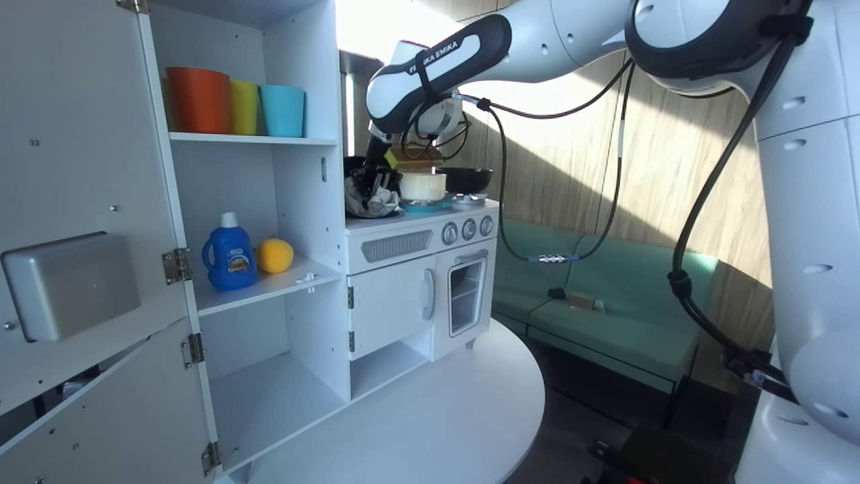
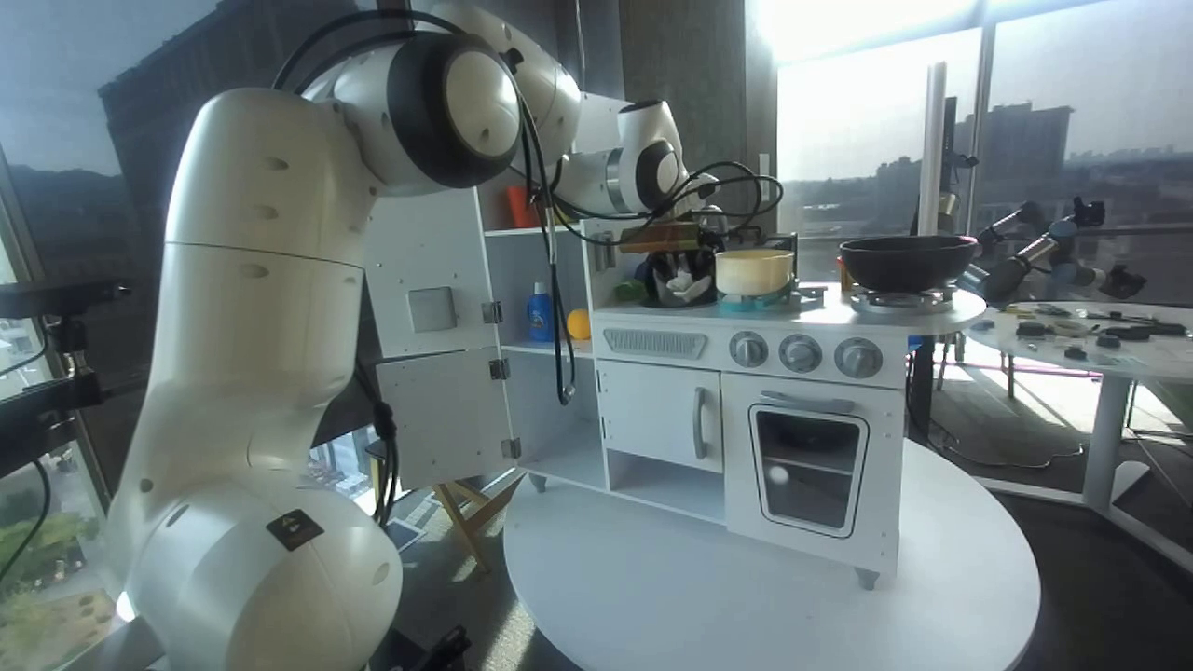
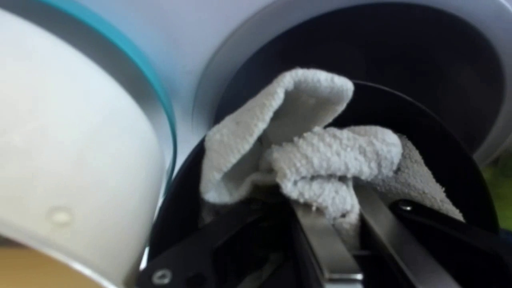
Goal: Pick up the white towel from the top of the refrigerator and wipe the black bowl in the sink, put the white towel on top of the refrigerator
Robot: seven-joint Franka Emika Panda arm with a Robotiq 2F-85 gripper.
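Note:
The white towel (image 3: 340, 154) is bunched between the two metal fingers of my gripper (image 3: 334, 200), which is shut on it. The towel lies in the black bowl (image 3: 448, 154), with folds spread over its inside. The bowl sits tilted in the round dark sink (image 3: 400, 44). In both exterior views my gripper (image 1: 369, 181) points down into the bowl (image 2: 657, 294), and part of the towel (image 1: 381, 203) (image 2: 687, 285) shows under it. The fingertips are partly hidden by the cloth. The refrigerator (image 1: 302, 175) stands beside the sink with its doors open; its top is out of view or hidden.
A cream pot (image 3: 76, 160) on a turquoise ring (image 2: 746, 303) stands right beside the bowl. A black pan (image 2: 909, 266) sits on a burner farther along. A yellow-brown item (image 1: 413, 158) is close to my wrist. Cups (image 1: 198, 101) and a blue bottle (image 1: 232, 255) are on the refrigerator shelves.

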